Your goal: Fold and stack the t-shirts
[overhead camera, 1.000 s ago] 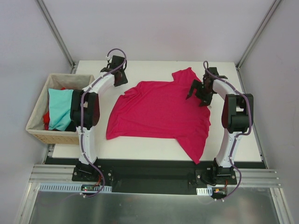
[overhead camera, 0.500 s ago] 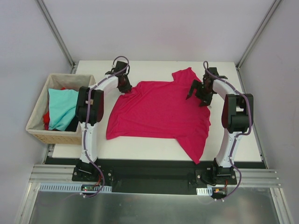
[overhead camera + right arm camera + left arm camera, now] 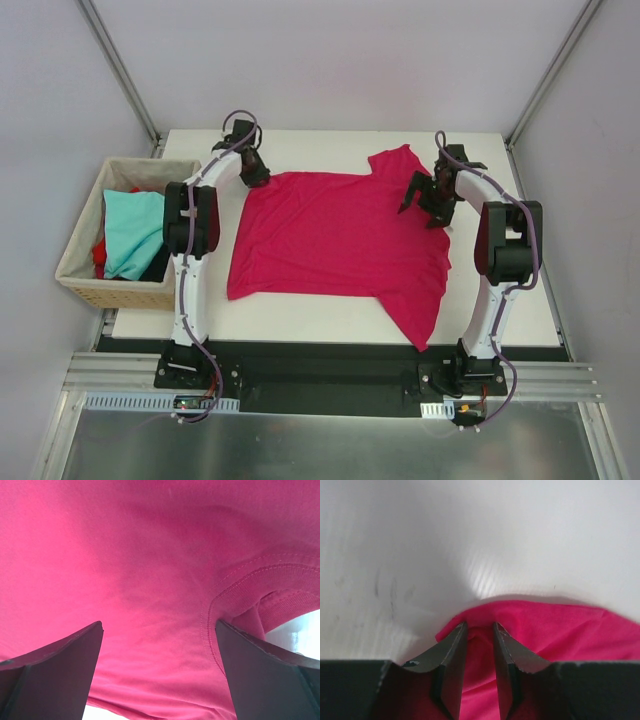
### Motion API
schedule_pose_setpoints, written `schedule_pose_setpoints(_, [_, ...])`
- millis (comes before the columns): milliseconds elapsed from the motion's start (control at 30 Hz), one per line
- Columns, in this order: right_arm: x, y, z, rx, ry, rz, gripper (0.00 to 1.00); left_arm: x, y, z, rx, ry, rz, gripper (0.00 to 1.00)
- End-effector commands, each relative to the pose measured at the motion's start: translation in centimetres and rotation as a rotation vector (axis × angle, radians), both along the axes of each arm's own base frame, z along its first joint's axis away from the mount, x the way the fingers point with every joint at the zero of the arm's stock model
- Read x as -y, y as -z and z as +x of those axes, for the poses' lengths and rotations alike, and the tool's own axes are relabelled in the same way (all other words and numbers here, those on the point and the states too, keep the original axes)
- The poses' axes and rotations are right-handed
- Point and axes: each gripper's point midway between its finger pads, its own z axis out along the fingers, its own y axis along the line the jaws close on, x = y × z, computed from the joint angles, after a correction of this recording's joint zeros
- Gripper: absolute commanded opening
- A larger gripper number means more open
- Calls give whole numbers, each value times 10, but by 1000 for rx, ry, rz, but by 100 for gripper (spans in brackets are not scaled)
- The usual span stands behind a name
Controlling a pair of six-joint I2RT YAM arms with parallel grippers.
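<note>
L fingers [image 3: 451,665] pinch crimson tee [image 3: 340,240] edge, table [image 3: 480,530] beyond; R fingers [image 3: 55,665] wide over collar [image 3: 240,575].

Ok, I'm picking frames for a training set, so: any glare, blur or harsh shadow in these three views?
Top external: even light, soft shadows, the crimson t-shirt sharp. Left wrist: a bright glare patch on the table just beyond the shirt's edge; the left gripper's fingers dark. Right wrist: the collar stitching crisp, the right gripper's fingers dark and soft-edged, white blown out at bottom right.
</note>
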Motion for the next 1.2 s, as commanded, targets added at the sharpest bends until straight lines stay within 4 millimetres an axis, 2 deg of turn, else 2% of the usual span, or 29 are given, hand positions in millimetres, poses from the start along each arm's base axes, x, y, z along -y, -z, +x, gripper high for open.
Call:
schedule_pose_setpoints(0, [-6,-12,0,3,-5,16,100,-33,5,19,-21,-96,14,29])
schedule_pose_setpoints(33, [-6,-13,0,4,-7,16,100,-36,13,23,-30,-102,7,30])
schedule_pose_setpoints(100, [-8,-18,0,13,-10,24,100,-44,5,38,3,-124,-17,33])
schedule_pose_setpoints(133, [-10,-20,0,17,-14,26,100,-45,14,41,-6,-128,-18,33])
schedule_pose_setpoints(200, [-11,-25,0,25,-18,26,100,-49,8,53,22,-141,-35,34])
schedule_pose_setpoints(233, [-13,-27,-2,23,-21,26,100,-49,16,55,15,-139,-35,34])
schedule_pose_setpoints(267, [-13,-30,-1,29,-22,24,99,-51,12,62,35,-141,-35,34])
schedule_pose_setpoints(333, [-14,-33,-2,27,-28,23,99,-47,18,65,31,-131,-63,34])
schedule_pose_setpoints(400, [-15,-38,-1,35,-31,23,100,-49,15,71,43,-154,-82,35])
schedule_pose_setpoints(567, [-18,-55,-2,63,-45,36,100,-54,7,78,70,-147,-90,52])
schedule_pose_setpoints(600, [-20,-59,-1,74,-51,40,100,-53,1,79,82,-121,-87,55])
schedule_pose_setpoints(633, [-21,-64,-1,82,-56,45,100,-50,-18,80,112,-98,-95,57])
schedule_pose_setpoints(700, [-25,-82,0,125,-75,57,100,-47,-42,79,155,-49,-83,66])
schedule_pose_setpoints(733, [-25,-90,-1,139,-81,59,100,-44,-78,81,222,-20,-83,68])
schedule_pose_setpoints(767, [-27,-98,-3,153,-90,62,100,-38,-98,81,260,16,-86,71])
schedule_pose_setpoints(800, [-29,-114,-6,191,-106,61,100,-35,-117,79,299,61,-73,72])
schedule_pose_setpoints(833, [-30,-118,-13,188,-116,58,99,-30,-156,74,365,92,-73,72])
schedule_pose_setpoints(867, [-30,-122,-19,192,-123,50,100,-19,-169,68,389,144,-54,73])
schedule_pose_setpoints(900, [-33,-138,-29,224,-141,44,100,-15,-183,61,411,164,-39,74])
schedule_pose_setpoints(933, [-33,-129,-45,187,-145,38,100,-8,-218,48,465,184,-27,75])
schedule_pose_setpoints(967, [-34,-128,-56,180,-145,36,100,-4,-209,34,431,200,-15,75])
schedule_pose_setpoints(1000, [-43,-126,-69,170,-166,37,100,7,-211,21,421,218,-9,75])
schedule_pose_setpoints(1033, [-48,-133,-85,175,-167,44,100,10,-238,0,456,220,-14,75])
schedule_pose_setpoints(1067, [-48,-111,-108,111,-178,26,100,12,-209,-21,375,219,-14,75])
schedule_pose_setpoints(1100, [-61,-106,-125,94,-214,22,100,22,-206,-37,358,220,-5,74])
schedule_pose_setpoints(1133, [-66,-106,-142,82,-205,30,100,22,-221,-59,378,216,2,74])
schedule_pose_setpoints(1167, [-66,-86,-164,23,-213,11,100,21,-183,-85,283,216,21,74])
